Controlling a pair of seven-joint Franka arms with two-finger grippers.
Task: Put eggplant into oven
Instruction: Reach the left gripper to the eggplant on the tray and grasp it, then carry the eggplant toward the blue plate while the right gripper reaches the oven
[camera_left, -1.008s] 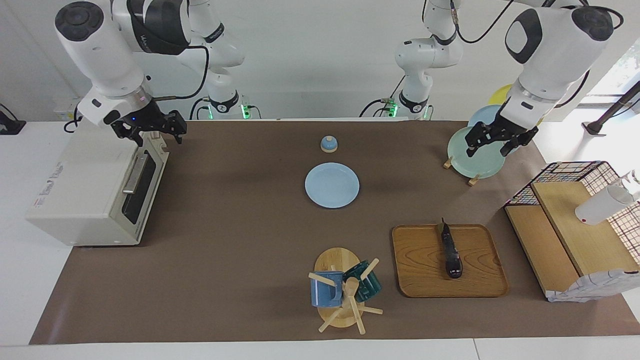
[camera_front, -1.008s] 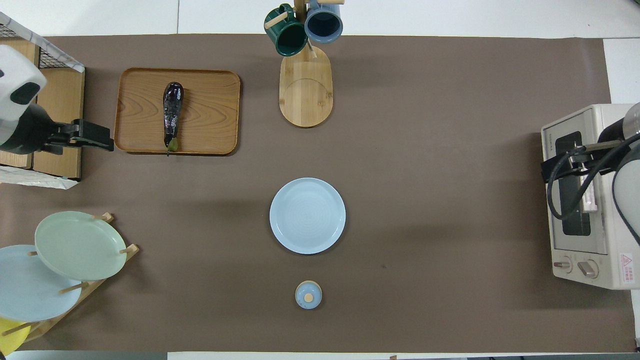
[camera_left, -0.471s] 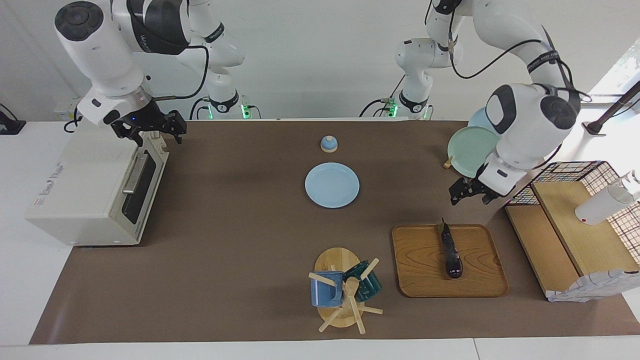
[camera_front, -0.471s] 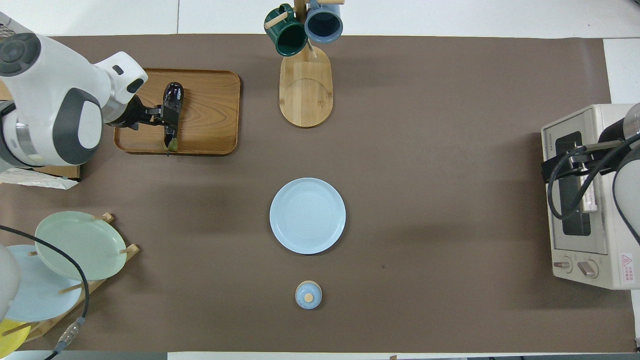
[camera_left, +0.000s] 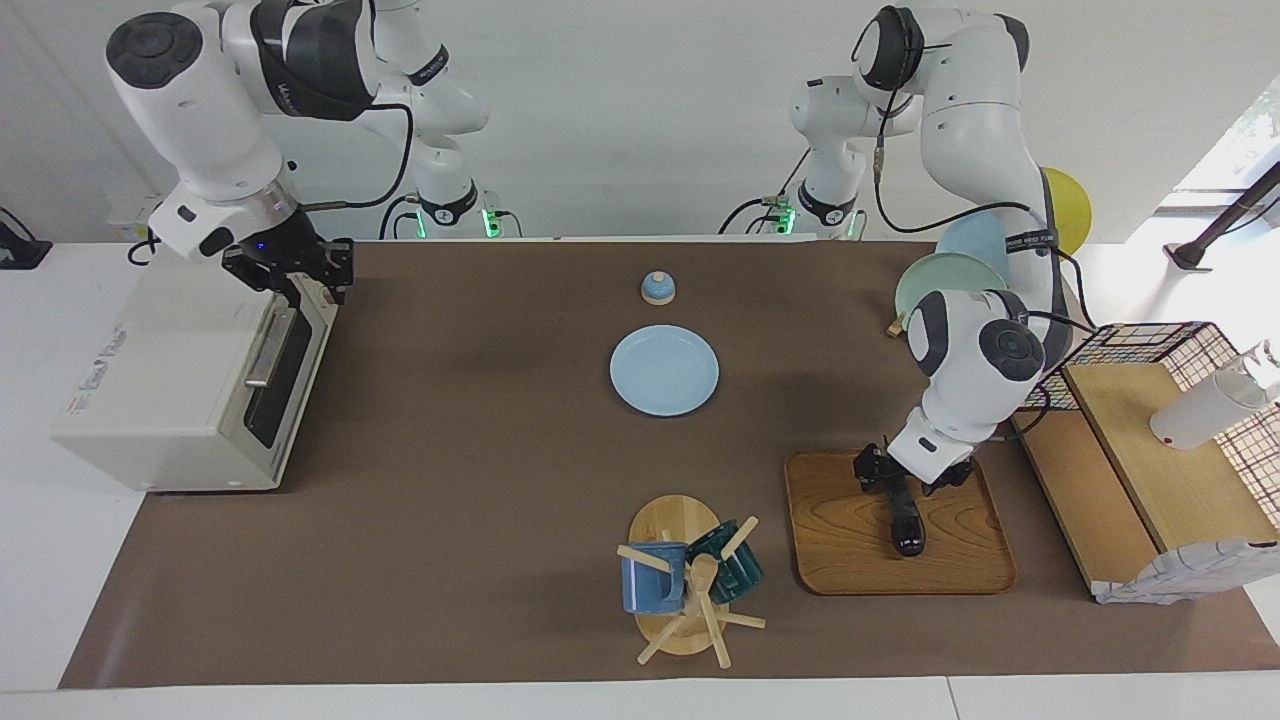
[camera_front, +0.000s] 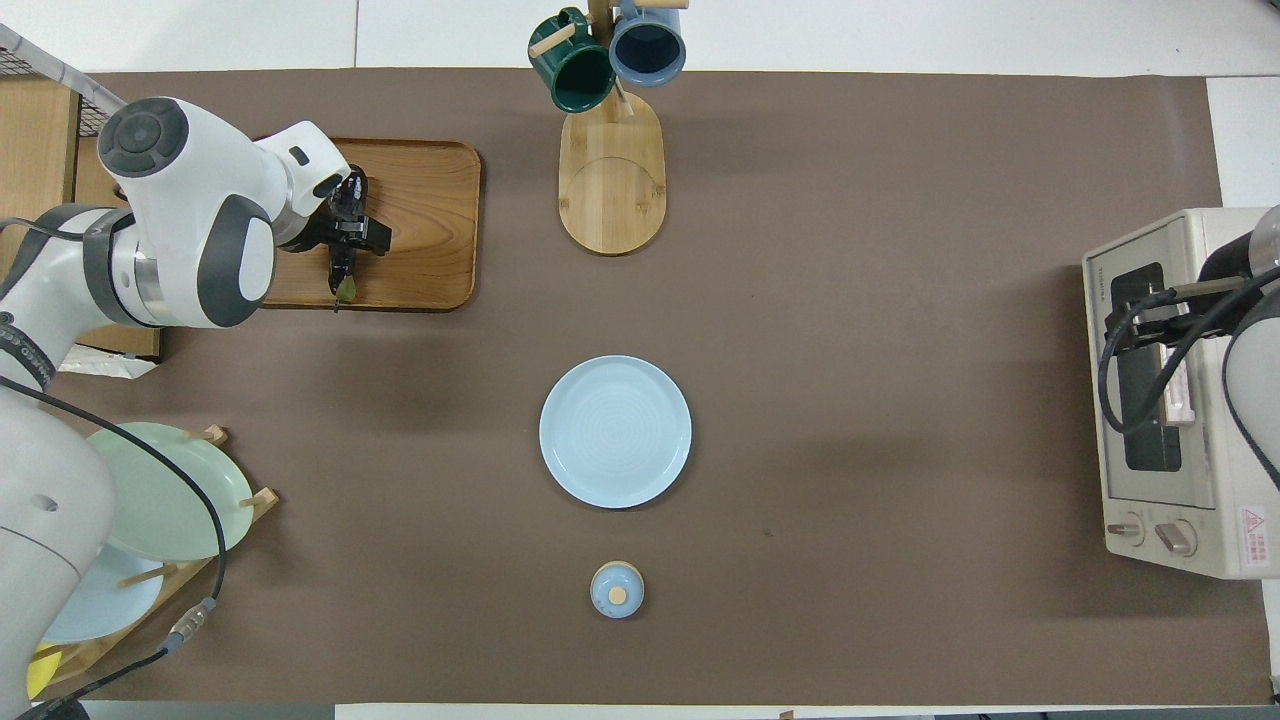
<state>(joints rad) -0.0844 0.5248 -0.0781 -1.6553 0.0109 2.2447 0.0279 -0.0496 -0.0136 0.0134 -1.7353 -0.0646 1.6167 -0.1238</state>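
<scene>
The slim dark purple eggplant (camera_left: 905, 518) (camera_front: 345, 232) lies on the rectangular wooden tray (camera_left: 840, 540) (camera_front: 425, 230) near the table edge farthest from the robots, toward the left arm's end. The left end effector (camera_left: 893, 482) (camera_front: 350, 236) is down over its stem half, fingers spread astride it. The boxy cream-white oven (camera_left: 180, 385) (camera_front: 1170, 400), door shut, sits at the right arm's end; the right end effector (camera_left: 295, 275) hovers at its top corner, its fingers partly open, and I cannot tell whether they are moving.

A plain white wall (camera_left: 640, 120) rises at the robots' end of the white surface (camera_left: 60, 560), which lies under a broad brown paper mat (camera_left: 480, 480). Daylight comes through a bright window (camera_left: 1235, 130) at the left arm's end, above a white sill.
</scene>
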